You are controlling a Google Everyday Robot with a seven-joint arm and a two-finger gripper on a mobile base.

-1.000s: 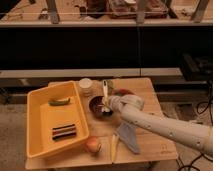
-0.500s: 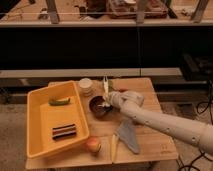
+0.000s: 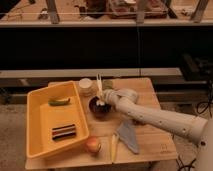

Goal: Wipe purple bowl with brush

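Note:
The purple bowl (image 3: 99,109) stands on the wooden table (image 3: 150,95), just right of the yellow tray. The brush (image 3: 99,87) is a slim white stick held almost upright, with its pale head down inside the bowl. My gripper (image 3: 106,96) is at the bowl's upper right rim, shut on the brush's lower handle. My white arm (image 3: 155,117) reaches in from the lower right across the table.
A cream-white cup (image 3: 86,86) stands just behind the bowl. The yellow tray (image 3: 37,115) on the left holds a green item (image 3: 59,101) and a dark striped block (image 3: 64,131). A peach-coloured fruit (image 3: 92,145), a pale yellow strip (image 3: 114,146) and a grey cloth (image 3: 129,135) lie in front.
My gripper and the brush have shifted a little to the left over the bowl. The brush head stays in the bowl.

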